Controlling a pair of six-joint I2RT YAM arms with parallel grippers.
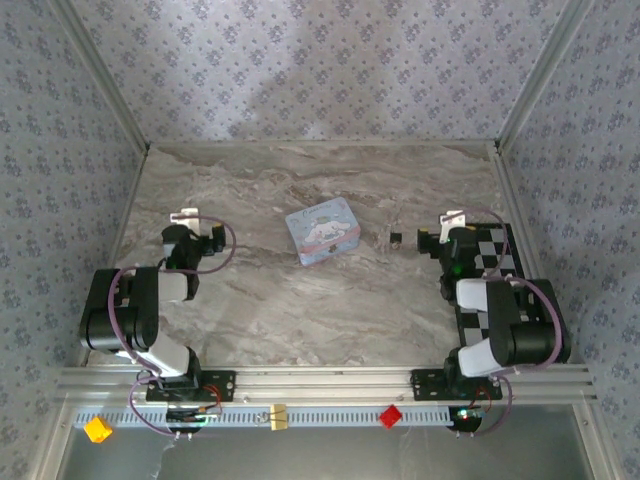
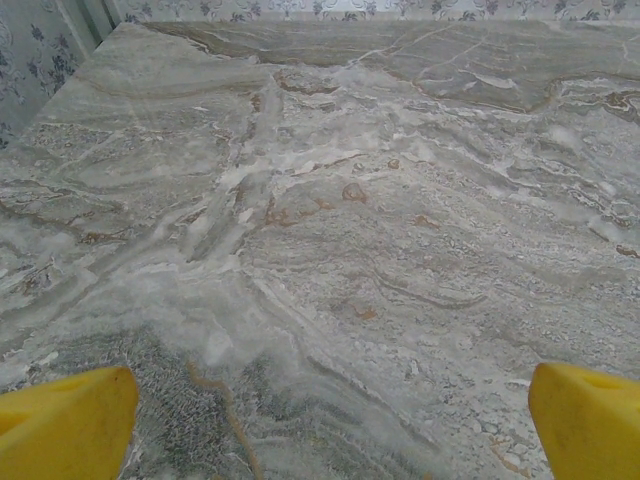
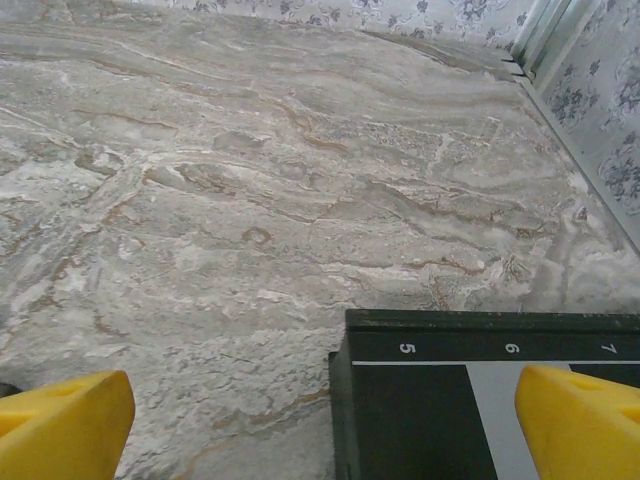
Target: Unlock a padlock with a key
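Padlock (image 1: 396,238) is sitting on the marbled table (image 1: 300,310), right of centre, showing as a tiny dark block with a pale glint; finer detail is too small to tell. It is lying between the light-blue tin (image 1: 322,232), which is resting apart from it on its left near the table's middle, and the right gripper (image 3: 320,425), which is hanging near it on its right. That gripper's jaws are standing wide apart and gripping nothing, its yellow fingertips (image 3: 580,420) hovering over a corner of a black-and-white checkered board (image 3: 430,420) bearing numerals along its edge. The left gripper (image 2: 325,425) is hanging well apart from the padlock at the table's left side, its jaws likewise spreading wide over bare marble, its yellow fingertips (image 2: 65,425) holding nothing.
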